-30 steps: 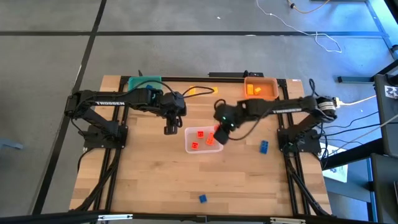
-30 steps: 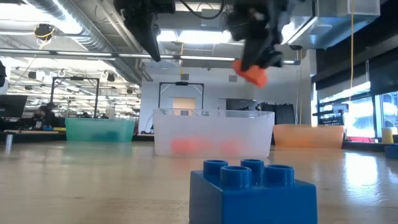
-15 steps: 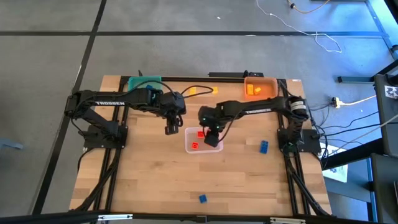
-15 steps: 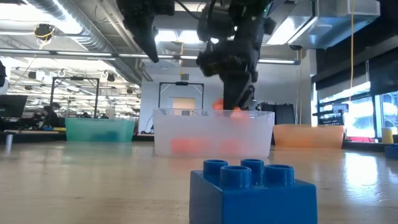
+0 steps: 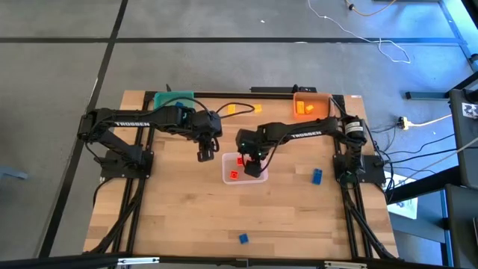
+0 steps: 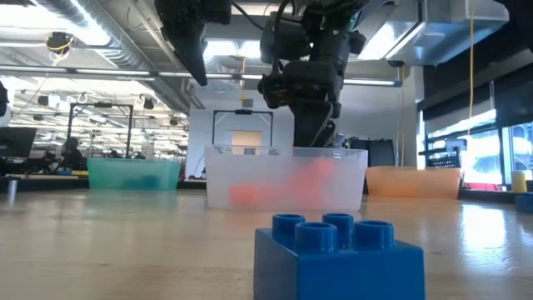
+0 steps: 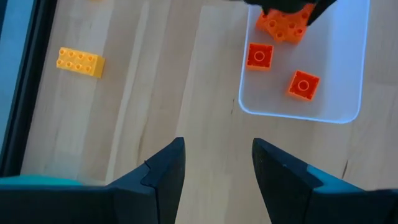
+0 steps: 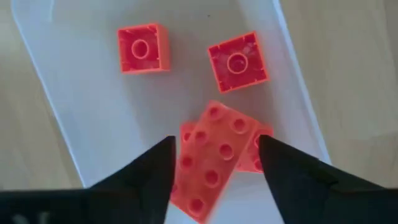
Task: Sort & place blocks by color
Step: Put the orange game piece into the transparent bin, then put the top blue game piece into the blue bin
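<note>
Over the clear bin (image 5: 228, 178), my right gripper (image 8: 216, 168) is open, its fingers low between the walls. Between and below those fingers a long red-orange brick (image 8: 214, 158) lies tilted on another brick. Two small red-orange bricks (image 8: 143, 48) (image 8: 238, 61) rest flat on the bin's floor. Left of the bin, my left gripper (image 7: 217, 162) hovers open above bare wood. A yellow brick (image 7: 79, 62) lies on the table toward the far edge. Two blue bricks (image 5: 317, 175) (image 5: 243, 238) sit on the table, the nearer one filling the low view (image 6: 337, 254).
A teal bin (image 5: 173, 99) stands at the far left edge and an orange bin (image 5: 323, 100) with orange bricks at the far right edge. A black cable crosses the far side of the table. The near half of the table holds only the blue bricks.
My right gripper carried a red-orange brick toward the table's left, from beside the clear bin to over it, and went down between its walls. It has let go: the brick now lies in the bin, tilted on another brick. My left gripper has kept still.
</note>
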Robot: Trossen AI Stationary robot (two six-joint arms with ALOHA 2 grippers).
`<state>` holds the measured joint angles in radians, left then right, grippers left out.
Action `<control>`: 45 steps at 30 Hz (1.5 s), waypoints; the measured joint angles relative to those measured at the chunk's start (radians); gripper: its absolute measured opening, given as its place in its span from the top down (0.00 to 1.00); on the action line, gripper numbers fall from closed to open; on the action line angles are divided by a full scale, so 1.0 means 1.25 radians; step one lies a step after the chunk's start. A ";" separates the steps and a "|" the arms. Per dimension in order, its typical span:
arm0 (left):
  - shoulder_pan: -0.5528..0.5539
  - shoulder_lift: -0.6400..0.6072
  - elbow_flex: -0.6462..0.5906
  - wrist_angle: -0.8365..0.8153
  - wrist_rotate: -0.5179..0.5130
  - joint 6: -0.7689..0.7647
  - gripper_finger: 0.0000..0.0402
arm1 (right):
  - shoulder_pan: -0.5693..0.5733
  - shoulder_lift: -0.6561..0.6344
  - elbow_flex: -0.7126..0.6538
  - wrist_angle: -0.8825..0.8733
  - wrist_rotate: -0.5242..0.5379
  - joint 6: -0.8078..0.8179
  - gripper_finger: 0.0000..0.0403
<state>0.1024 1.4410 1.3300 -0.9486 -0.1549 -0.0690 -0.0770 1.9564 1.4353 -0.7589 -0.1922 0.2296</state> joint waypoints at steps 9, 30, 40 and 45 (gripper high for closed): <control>-0.001 0.000 0.000 -0.029 0.000 -0.009 0.56 | -0.011 -0.042 0.091 -0.117 -0.053 -0.002 0.35; -0.075 -0.040 0.000 -0.065 -0.055 -0.051 0.56 | 0.067 -0.501 -0.134 -0.478 0.229 0.584 0.35; -0.074 -0.039 0.000 -0.064 -0.053 -0.051 0.56 | 0.139 -0.580 -0.390 -0.462 0.115 0.961 0.35; -0.073 -0.039 0.000 -0.062 -0.053 -0.051 0.56 | 0.142 -0.579 -0.487 -0.400 0.042 1.046 0.34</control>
<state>0.0109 1.3918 1.3300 -1.0255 -0.2207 -0.1326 0.1001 1.2322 0.8268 -1.2588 -0.1393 1.5365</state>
